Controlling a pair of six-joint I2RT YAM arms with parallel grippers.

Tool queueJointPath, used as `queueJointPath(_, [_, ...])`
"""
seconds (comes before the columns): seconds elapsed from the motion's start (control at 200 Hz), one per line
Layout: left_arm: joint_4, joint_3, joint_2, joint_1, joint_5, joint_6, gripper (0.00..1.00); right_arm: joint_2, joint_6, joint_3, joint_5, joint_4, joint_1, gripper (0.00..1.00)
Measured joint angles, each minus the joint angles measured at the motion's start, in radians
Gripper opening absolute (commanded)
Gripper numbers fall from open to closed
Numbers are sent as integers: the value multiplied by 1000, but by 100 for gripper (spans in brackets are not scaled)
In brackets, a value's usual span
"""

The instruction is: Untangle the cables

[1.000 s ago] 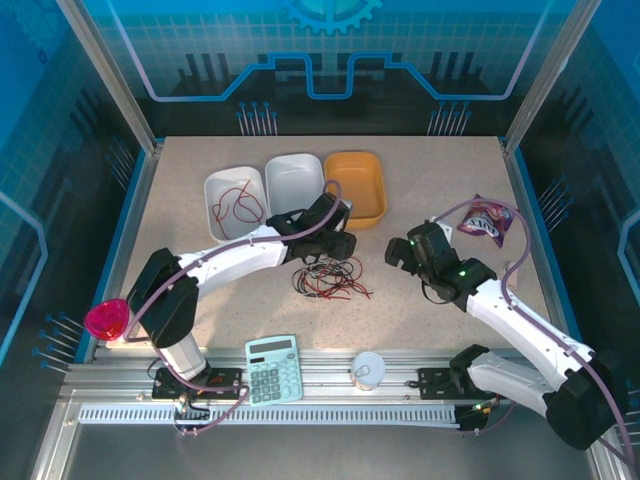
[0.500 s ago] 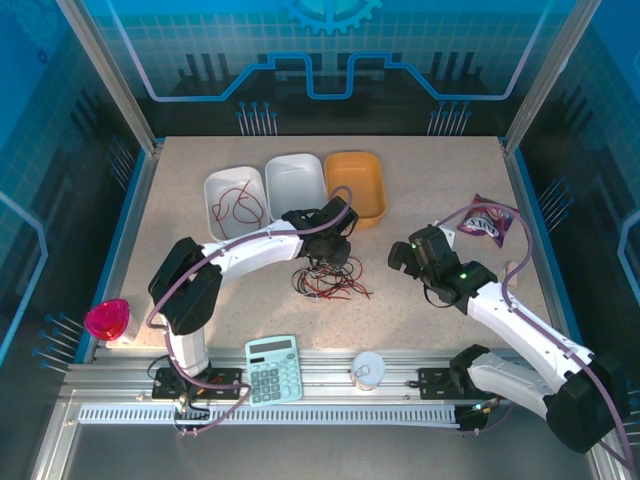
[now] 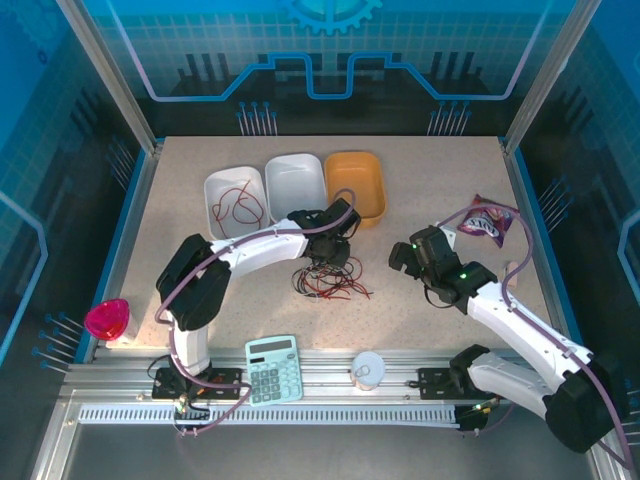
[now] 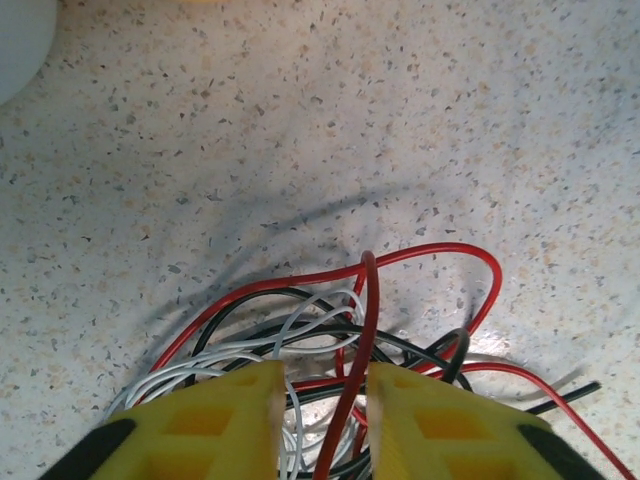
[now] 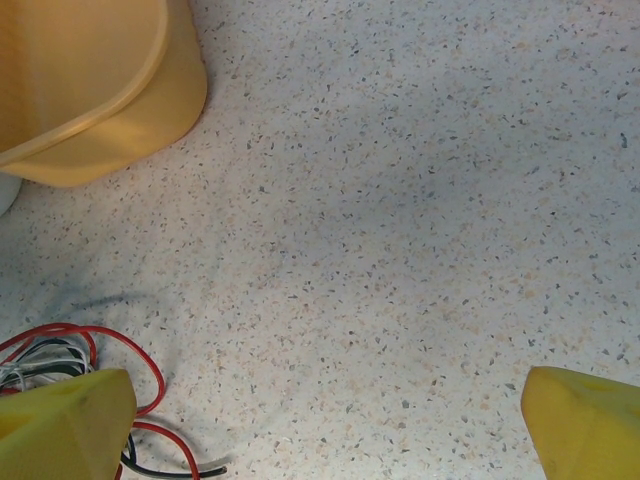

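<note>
Left hand (image 4: 322, 378) straddles thin, looping red, black and white cables (image 4: 310, 330).

Three tubs stand at the far side: left white tub (image 3: 212, 186), middle white tub (image 3: 294, 180), orange tub (image 3: 355, 180). One red cable (image 3: 238, 205) lies in the left tub. One tangle of cables (image 3: 330, 282) lies mid-table. Near edge: one calculator (image 3: 272, 368), one cup (image 3: 367, 370), one pink bowl (image 3: 107, 319). Right: one snack bag (image 3: 487, 220).
</note>
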State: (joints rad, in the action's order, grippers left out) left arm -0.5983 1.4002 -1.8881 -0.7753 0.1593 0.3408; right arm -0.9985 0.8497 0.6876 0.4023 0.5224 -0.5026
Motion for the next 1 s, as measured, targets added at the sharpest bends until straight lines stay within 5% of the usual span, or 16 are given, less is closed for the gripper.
queueJointPath(0.22, [1, 0, -11, 0, 0, 1, 9, -3, 0, -2, -3, -6, 0, 100])
queueJointPath(1.001, [101, 7, 89, -59, -63, 22, 3, -10, -21, -36, -111, -121, 0, 100])
